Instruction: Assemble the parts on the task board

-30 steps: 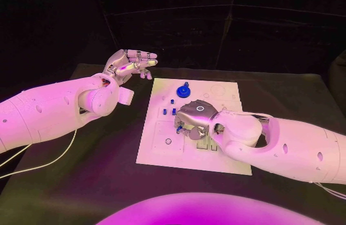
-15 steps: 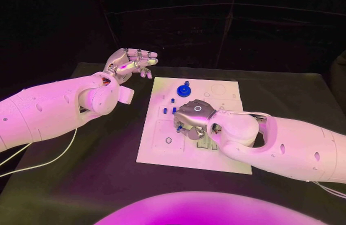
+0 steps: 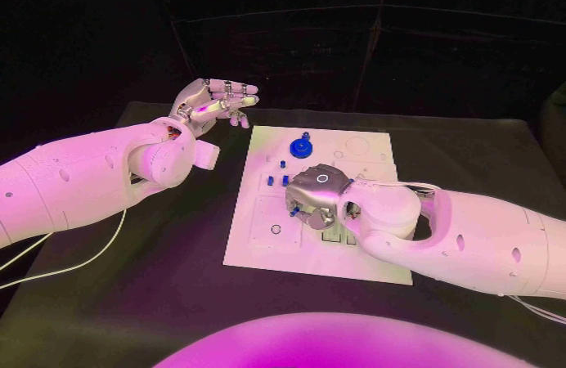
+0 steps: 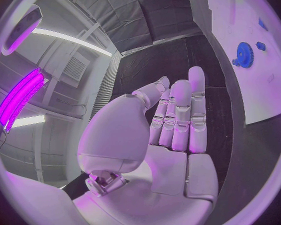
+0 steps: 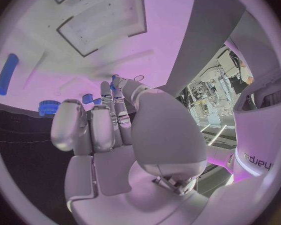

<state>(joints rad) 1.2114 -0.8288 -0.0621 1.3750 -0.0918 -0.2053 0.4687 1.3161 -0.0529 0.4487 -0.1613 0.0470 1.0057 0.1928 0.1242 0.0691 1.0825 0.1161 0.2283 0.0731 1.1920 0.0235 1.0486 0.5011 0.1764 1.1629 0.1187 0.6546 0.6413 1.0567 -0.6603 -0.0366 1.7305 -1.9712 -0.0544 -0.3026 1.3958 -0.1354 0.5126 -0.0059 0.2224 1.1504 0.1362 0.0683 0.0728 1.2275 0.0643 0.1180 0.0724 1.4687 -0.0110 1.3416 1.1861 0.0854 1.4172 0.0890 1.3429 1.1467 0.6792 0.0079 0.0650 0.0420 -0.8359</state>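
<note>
Here, right hand point(image 3: 316, 198) palm-down over the task board point(image 3: 266, 237), grasp state cannot be told, blue gear point(image 3: 301, 148) just beyond it, left hand point(image 3: 215, 102) released, raised beside the board

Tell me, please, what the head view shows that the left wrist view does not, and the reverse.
Head view adds: the right hand low over the middle of the task board, fingers down beside a small blue part; whether it grips it is unclear. Left wrist view adds: the left hand from its palm side, fingers straight, holding nothing. Both: the left hand, the board, and the blue gear on it.
</note>
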